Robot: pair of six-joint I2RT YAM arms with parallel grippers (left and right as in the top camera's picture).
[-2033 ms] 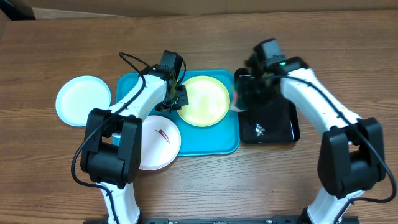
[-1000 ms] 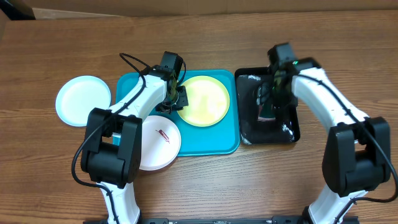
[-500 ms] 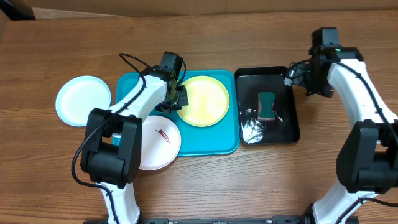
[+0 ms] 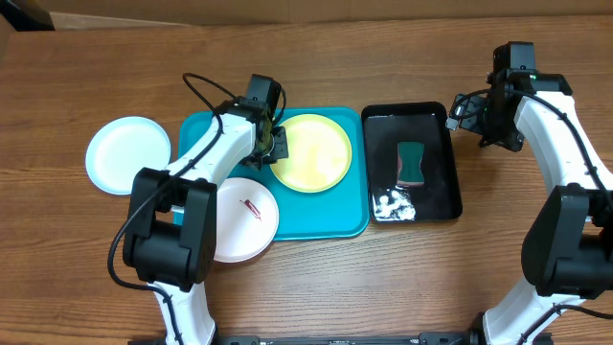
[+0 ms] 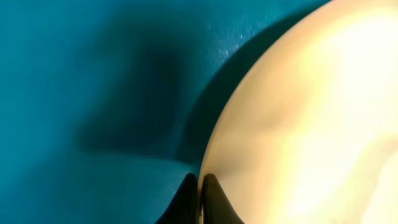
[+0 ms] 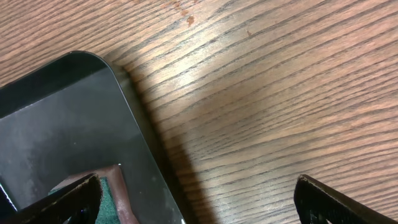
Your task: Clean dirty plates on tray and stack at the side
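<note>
A wooden table (image 4: pixel 316 287) with a marked brown grain is seen beneath everything. A glossy black tray (image 4: pixel 436 125), rectangular with rounded corners and a raised rim, is set flat on it, right of the middle. Inside the tray, near its centre, a small sponge (image 4: pixel 411 165) is laid, green on top with a reddish-brown side. A little patch of white glare is found in the tray's lower left corner in the overhead view, just apart from the sponge. In the right wrist view one rounded corner of the black tray (image 6: pixel 62 124) is shown against bare wood, and an edge of the sponge (image 6: pixel 113 202) is caught at the bottom.
</note>
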